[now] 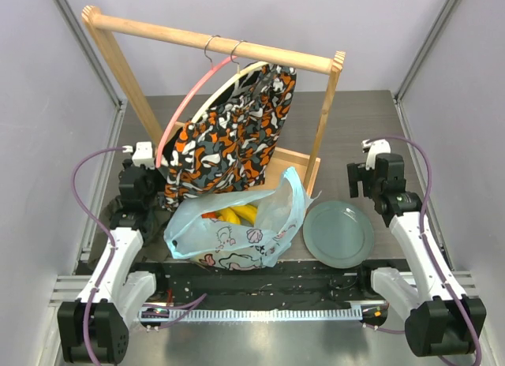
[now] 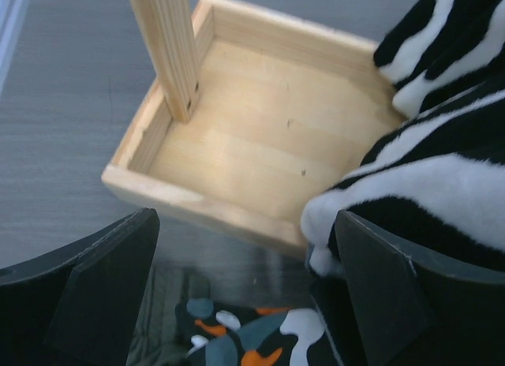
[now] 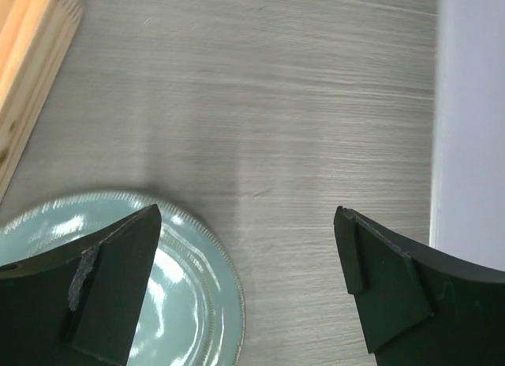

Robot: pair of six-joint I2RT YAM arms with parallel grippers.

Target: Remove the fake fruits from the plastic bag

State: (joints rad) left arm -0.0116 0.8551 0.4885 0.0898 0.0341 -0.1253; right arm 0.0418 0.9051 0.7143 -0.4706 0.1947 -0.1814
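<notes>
Table (image 1: pixel 355 121) is viewed steeply from above and behind the arm bases by the top camera; left wrist camera is held close over the wooden tray (image 2: pixel 237 145), aimed down past the left gripper (image 2: pixel 245 216); right wrist camera is held close over the table, past the right gripper (image 3: pixel 246 211), green plate (image 3: pixel 189 295) at 8 o'clock; tray and plate are shared with the top view.

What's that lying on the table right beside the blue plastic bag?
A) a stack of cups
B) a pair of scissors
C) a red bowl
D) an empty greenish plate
D: the overhead view shows a round greenish plate with nothing on it, lying flat beside the plastic bag.
</notes>
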